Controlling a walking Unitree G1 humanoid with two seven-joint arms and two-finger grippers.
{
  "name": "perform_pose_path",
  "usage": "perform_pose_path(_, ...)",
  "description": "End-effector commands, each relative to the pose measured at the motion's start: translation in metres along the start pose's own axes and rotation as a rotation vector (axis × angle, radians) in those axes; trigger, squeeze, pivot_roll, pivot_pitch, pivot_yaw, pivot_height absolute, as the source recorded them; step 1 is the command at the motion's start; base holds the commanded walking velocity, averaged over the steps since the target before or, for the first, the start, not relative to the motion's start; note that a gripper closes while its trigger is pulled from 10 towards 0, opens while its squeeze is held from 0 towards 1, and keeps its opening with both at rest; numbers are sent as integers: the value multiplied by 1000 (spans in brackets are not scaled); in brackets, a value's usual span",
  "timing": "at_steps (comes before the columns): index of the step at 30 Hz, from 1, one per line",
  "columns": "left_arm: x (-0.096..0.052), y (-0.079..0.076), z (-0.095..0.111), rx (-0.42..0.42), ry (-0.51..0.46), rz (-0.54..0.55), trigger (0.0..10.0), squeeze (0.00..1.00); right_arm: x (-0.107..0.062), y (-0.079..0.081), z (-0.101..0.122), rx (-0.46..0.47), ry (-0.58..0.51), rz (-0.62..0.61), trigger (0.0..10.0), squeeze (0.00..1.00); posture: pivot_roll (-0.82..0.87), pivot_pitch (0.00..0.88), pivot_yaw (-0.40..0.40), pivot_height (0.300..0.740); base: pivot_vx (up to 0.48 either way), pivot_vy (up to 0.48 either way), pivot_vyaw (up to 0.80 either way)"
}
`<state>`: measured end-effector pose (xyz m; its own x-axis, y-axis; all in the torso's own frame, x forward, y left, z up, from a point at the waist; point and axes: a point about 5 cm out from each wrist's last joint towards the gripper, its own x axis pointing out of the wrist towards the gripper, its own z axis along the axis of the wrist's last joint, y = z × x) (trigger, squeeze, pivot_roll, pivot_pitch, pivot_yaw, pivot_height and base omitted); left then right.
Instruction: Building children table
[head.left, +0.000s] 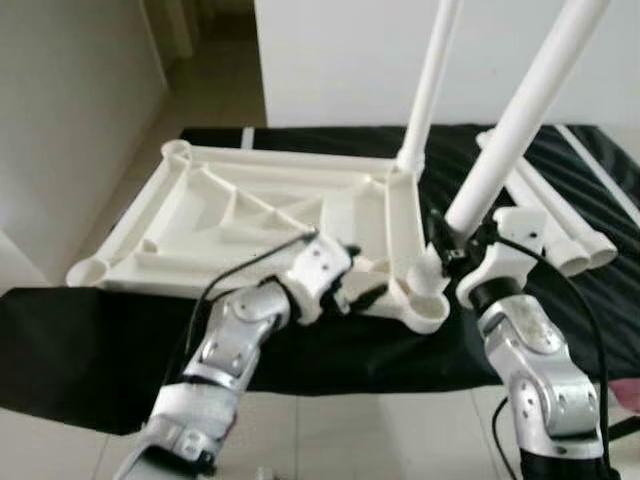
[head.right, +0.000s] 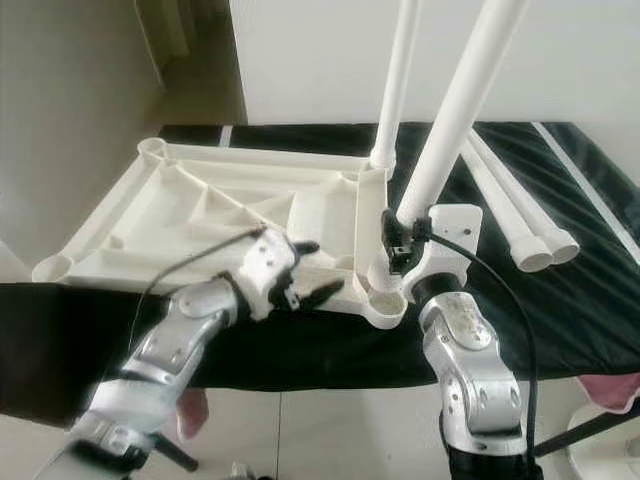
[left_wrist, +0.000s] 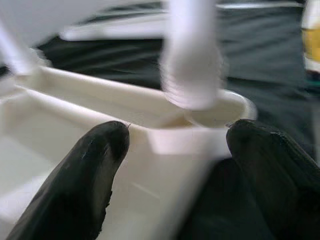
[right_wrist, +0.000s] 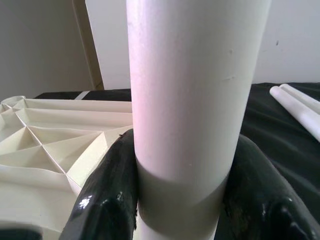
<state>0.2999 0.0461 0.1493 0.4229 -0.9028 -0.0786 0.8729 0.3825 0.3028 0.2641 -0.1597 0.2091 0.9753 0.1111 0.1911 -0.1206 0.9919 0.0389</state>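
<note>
The cream tabletop (head.left: 230, 215) lies upside down on a black cloth. One white leg (head.left: 428, 90) stands in its far right corner socket. A second white leg (head.left: 520, 120) (right_wrist: 192, 90) is tilted, with my right gripper (head.left: 452, 245) (right_wrist: 185, 195) shut on it near its lower end. That end sits at the near right corner socket (head.left: 430, 300) (left_wrist: 220, 107). At the tabletop's near rim, just left of this socket, my left gripper (head.right: 312, 270) (left_wrist: 175, 150) is open. Its two black fingers (left_wrist: 85, 175) stand either side of the corner block.
Loose white legs (head.left: 560, 225) lie on the black cloth (head.left: 90, 330) to the right of the tabletop. A white wall rises behind and a beige wall stands at the left. Tiled floor (head.left: 350, 430) shows below the cloth's near edge, with something pink (head.right: 610, 390) at the lower right.
</note>
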Motion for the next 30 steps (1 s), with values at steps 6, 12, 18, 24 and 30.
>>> perform_pose_path(6, -1, -4, -14, 79, 103, -18, 10000, 0, -7, 3, -9, -16, 35, 16, 10000, 0, 8, 0, 6, 740, 0, 0, 0)
perform_pose_path(12, -6, -4, -27, 143, 197, -26, 10000, 0, -17, 5, -23, -63, 91, 26, 10000, 0, 7, 0, 9, 740, 0, 0, 0)
perform_pose_path(18, -4, 0, -30, 157, 240, 4, 10000, 0, -22, 8, -31, -86, 107, 57, 10000, 0, 7, 0, 11, 740, 0, 0, 0)
perform_pose_path(24, 0, 0, -29, 153, 237, 21, 10000, 0, -26, 11, -37, -98, 114, 86, 10000, 0, 6, 0, 11, 740, 0, 0, 0)
perform_pose_path(30, 4, -1, -25, 153, 218, 30, 10000, 0, -36, 12, -54, -140, 128, 139, 10000, 0, 2, 0, 14, 740, 0, 0, 0)
